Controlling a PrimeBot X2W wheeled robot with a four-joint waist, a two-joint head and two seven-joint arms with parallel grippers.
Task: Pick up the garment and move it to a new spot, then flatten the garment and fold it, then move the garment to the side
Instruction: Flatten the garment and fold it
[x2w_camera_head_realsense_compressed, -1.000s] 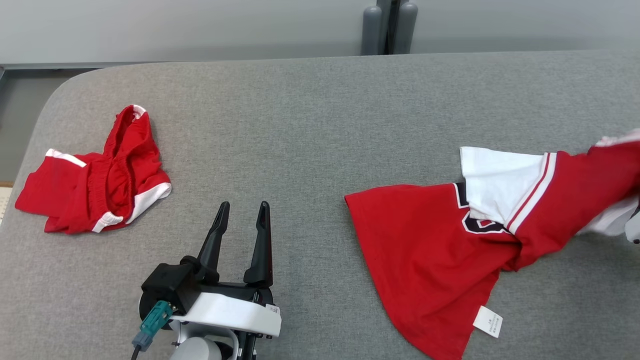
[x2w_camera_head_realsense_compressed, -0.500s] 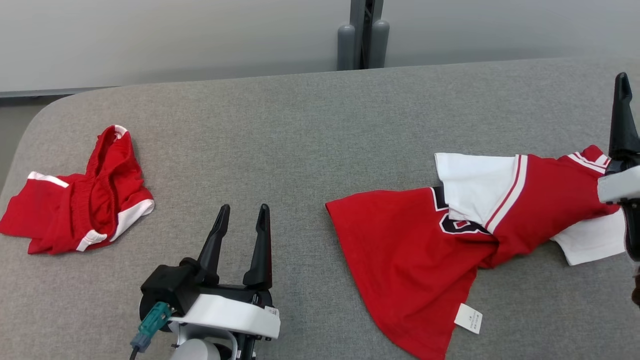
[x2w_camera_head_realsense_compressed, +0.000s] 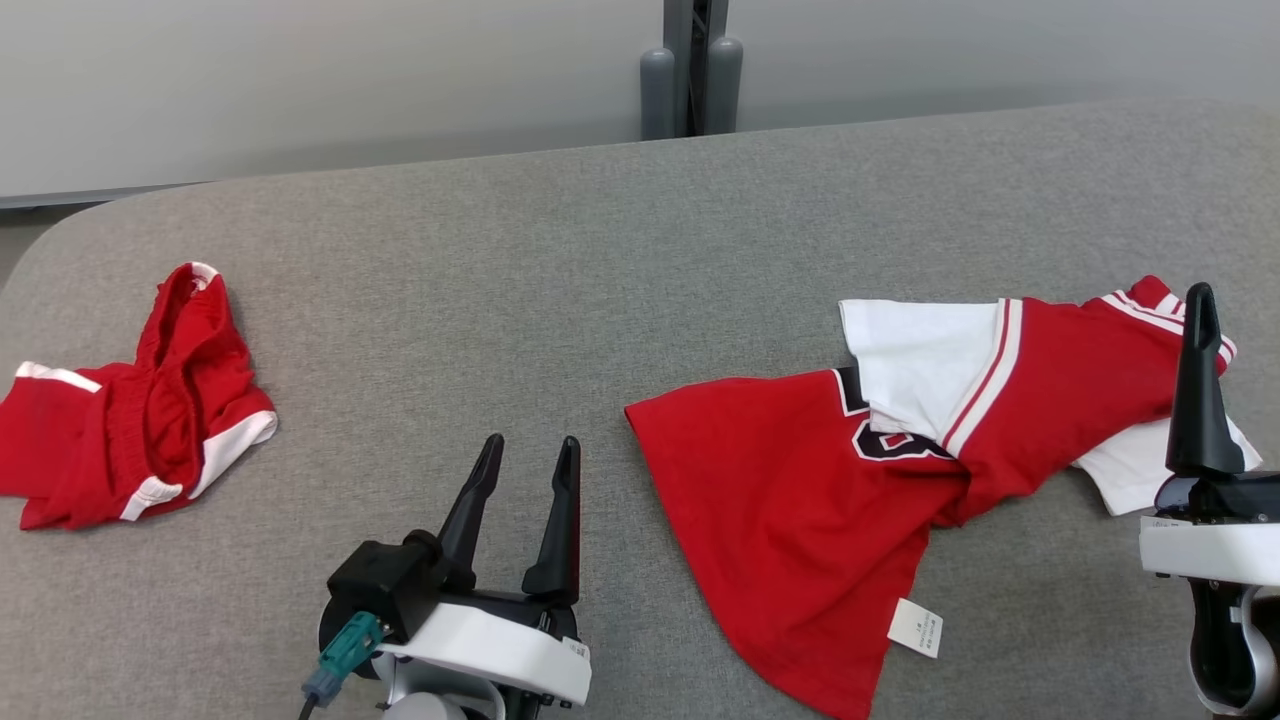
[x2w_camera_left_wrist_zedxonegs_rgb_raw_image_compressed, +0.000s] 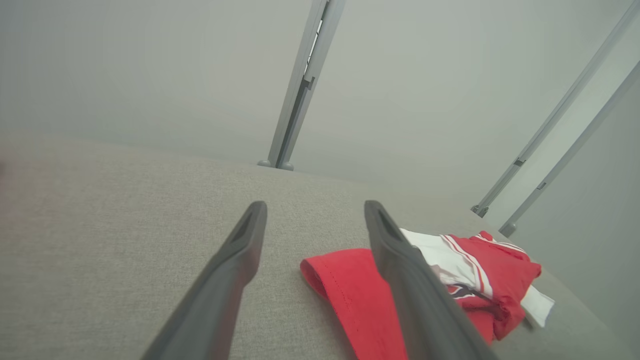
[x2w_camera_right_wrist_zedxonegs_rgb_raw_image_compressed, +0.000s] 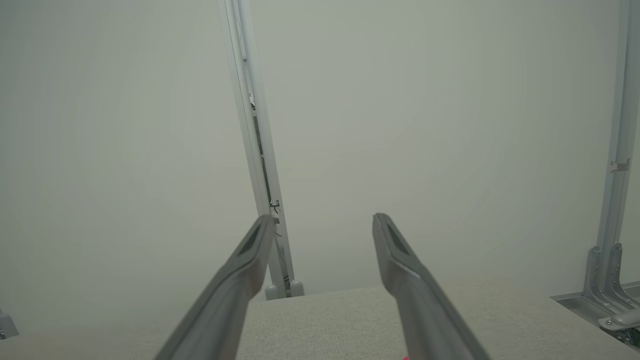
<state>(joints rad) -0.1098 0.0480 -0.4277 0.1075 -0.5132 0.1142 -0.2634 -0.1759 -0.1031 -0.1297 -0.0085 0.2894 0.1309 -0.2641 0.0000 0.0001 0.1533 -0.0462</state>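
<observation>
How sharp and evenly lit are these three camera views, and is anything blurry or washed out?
Head view: even, soft light, sharp; the red and white jersey and grey fabric surface look crisp, with faint shadows. Left wrist view: hazy, low contrast, the left gripper soft up close, wall posts slanted by the wide lens. Right wrist view: pale and washed, the right gripper out of focus.

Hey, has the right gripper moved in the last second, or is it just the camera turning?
Yes. Against the grey posts at the table's far edge, the right gripper has come back toward the robot; its finger now crosses the jersey.
</observation>
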